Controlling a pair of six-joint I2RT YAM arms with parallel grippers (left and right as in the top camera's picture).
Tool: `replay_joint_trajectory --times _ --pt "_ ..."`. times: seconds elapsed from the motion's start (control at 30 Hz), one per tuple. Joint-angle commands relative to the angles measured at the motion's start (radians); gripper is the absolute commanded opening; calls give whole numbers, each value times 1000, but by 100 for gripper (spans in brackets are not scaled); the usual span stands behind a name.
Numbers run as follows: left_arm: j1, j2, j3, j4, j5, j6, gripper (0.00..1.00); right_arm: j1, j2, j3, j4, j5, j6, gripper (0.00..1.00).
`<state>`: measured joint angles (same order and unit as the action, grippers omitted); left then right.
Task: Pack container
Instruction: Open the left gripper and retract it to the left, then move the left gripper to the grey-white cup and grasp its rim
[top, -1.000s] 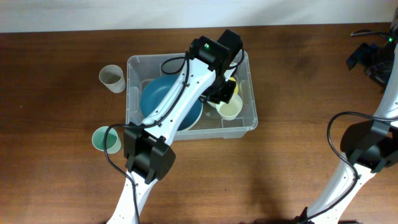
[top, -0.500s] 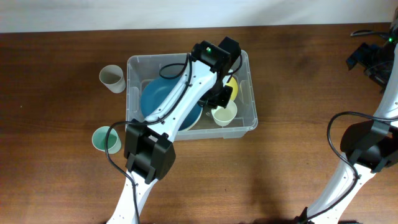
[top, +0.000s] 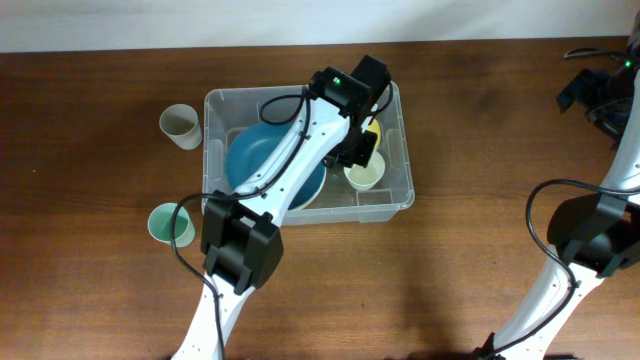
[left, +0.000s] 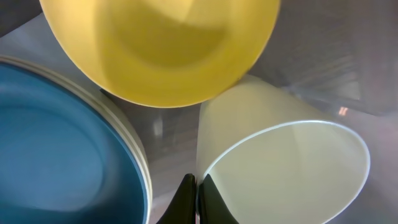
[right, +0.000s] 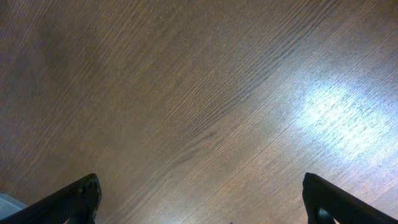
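With the left end effector (left: 198, 200) pinched shut on the pale cup (left: 286, 174) rim inside the container (top: 240, 97) on the counter (right: 186, 93), I'd set it flat beside the yellow bowl (left: 161, 50) and blue plate (left: 56, 155) before releasing, while the right end effector (right: 205, 199) hangs open, well apart.

Clear rectangular container (top: 222, 110) upright on brown table (top: 100, 260).

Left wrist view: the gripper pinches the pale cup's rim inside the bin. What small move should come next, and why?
Probably open the left gripper and release the pale cup. The cup already sits inside the container, beside the yellow bowl and the blue plate, so it looks placed. Whether its base touches the floor is not visible, so open gently.
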<state>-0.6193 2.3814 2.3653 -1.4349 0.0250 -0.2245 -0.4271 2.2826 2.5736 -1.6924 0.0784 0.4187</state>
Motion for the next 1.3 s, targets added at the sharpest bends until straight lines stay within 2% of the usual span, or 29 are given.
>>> replay_joint_trajectory --times 0.0,0.03,0.13,0.17,0.37,0.53,0.57,0.63,0.73,0.9,1.03,1.17,1.27 --pt "24 32 -5 -9 -30 -7 9 -5 -2 -5 -2 2 9 99" --pt "27 32 -5 -10 -30 -6 11 -5 -2 -5 -2 2 9 99" --pt "35 32 -5 -24 -30 -6 50 -5 -2 -5 -2 2 9 99" --pt "38 32 -5 -28 -30 -6 54 -5 -2 -5 -2 2 9 99" --pt "40 31 21 -43 -34 35 59 -5 -2 -5 -2 2 9 99" --pt "41 31 196 -116 -69 38 64 -5 -2 -5 -2 2 9 99" --pt "42 31 240 -130 -80 38 71 -5 -2 -5 -2 2 9 99" --pt "51 31 356 -177 -126 32 99 -5 -2 -5 -2 2 9 99" --pt "89 31 511 -253 -232 -23 100 -5 -2 -5 -2 2 9 99" --pt "233 -39 576 -253 -235 -69 99 -5 -2 -5 -2 2 9 99" --pt "451 -77 575 -253 -195 -79 99 -5 -2 -5 -2 2 9 99" --pt "598 -61 535 -253 -34 -78 99 -5 -2 -5 -2 2 9 99" --pt "679 -43 485 -249 -33 -102 99 -5 -2 -5 -2 2 9 99"
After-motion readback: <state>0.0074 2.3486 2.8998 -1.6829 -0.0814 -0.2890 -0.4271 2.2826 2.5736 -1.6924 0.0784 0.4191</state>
